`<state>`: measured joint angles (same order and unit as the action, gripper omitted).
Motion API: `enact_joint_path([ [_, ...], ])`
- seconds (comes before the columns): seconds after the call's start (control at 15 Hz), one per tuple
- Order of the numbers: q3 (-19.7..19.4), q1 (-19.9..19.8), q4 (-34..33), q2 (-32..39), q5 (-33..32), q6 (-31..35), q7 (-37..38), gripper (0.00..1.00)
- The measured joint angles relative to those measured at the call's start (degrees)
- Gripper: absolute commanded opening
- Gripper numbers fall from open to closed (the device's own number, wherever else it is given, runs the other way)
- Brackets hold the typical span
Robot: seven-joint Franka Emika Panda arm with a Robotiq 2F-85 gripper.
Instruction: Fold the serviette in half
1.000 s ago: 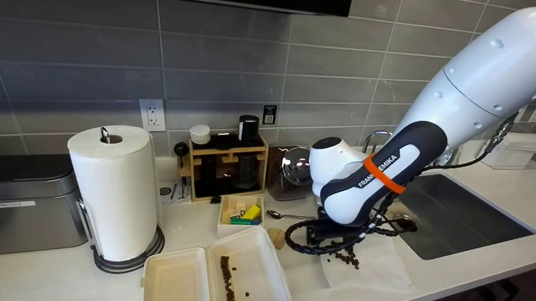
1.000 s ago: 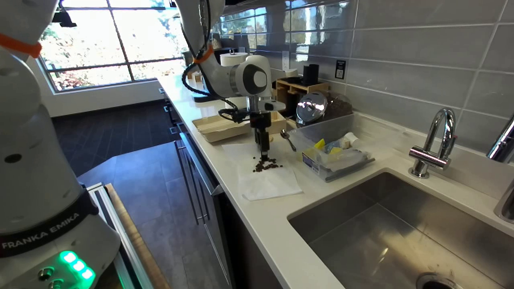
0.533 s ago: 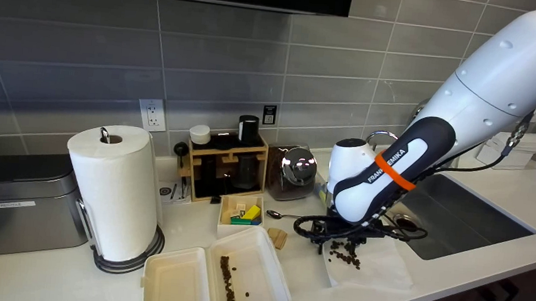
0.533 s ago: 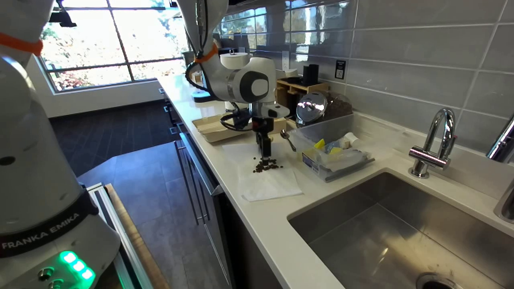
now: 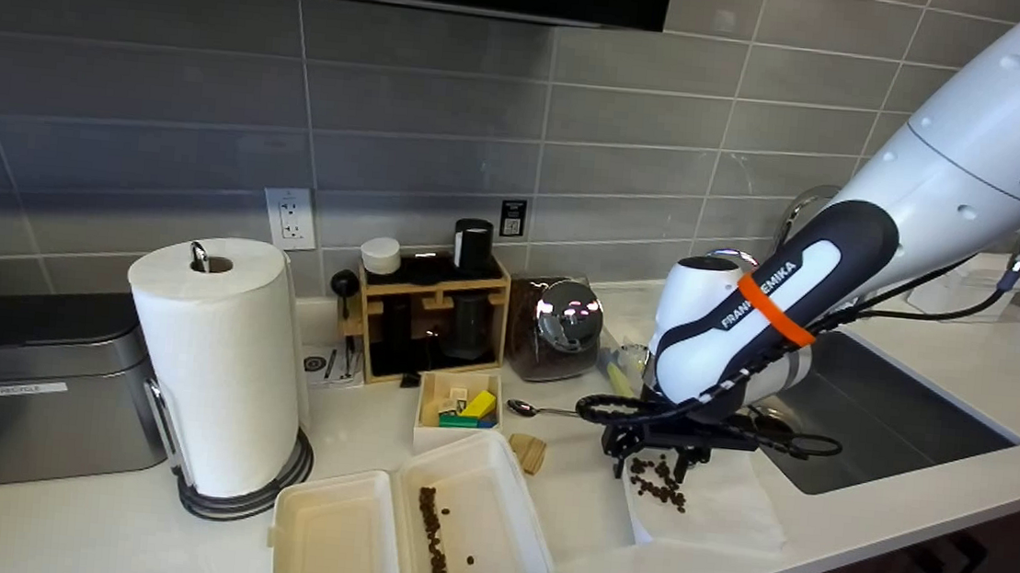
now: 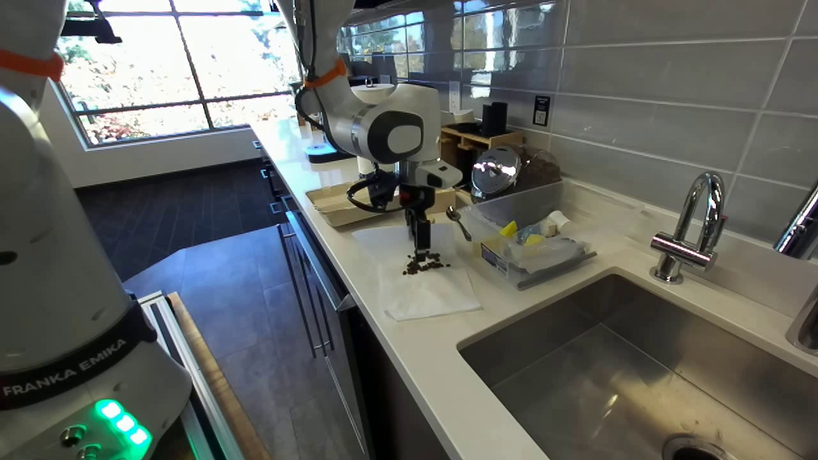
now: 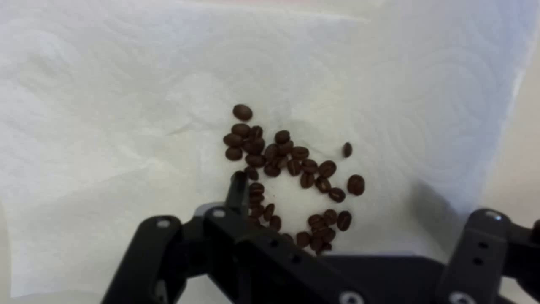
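Note:
The serviette (image 5: 712,512) is a white paper sheet lying on the counter beside the sink. It also shows in an exterior view (image 6: 434,297) and fills most of the wrist view (image 7: 126,105). A cluster of dark brown beans (image 7: 295,160) lies on it. My gripper (image 5: 649,469) points down over the serviette, at the bean cluster. Its fingers stand wide apart with nothing held between them. In the wrist view, one fingertip (image 7: 239,179) is right beside the beans. Whether the fingertips touch the paper, I cannot tell.
An open cream container (image 5: 340,539) with beans and a small box (image 5: 428,436) stand beside the serviette. A wooden piece (image 5: 528,452) and a spoon (image 6: 457,220) lie close by. A clear plastic bin (image 6: 492,262) and the sink (image 6: 613,383) border the work area.
The arm has moved only slightly and turned a little, and both gripper fingers now show in one exterior view above the beans. The serviette's edge nearest the container and a few beans have shifted slightly toward the sink.

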<state>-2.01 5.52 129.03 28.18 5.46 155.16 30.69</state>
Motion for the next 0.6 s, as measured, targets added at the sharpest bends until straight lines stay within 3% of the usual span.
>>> enact_joint_path([
  [0.6, -0.35, -1.42, 4.23, -3.55, 0.85, 0.00, -5.06, 1.00],
])
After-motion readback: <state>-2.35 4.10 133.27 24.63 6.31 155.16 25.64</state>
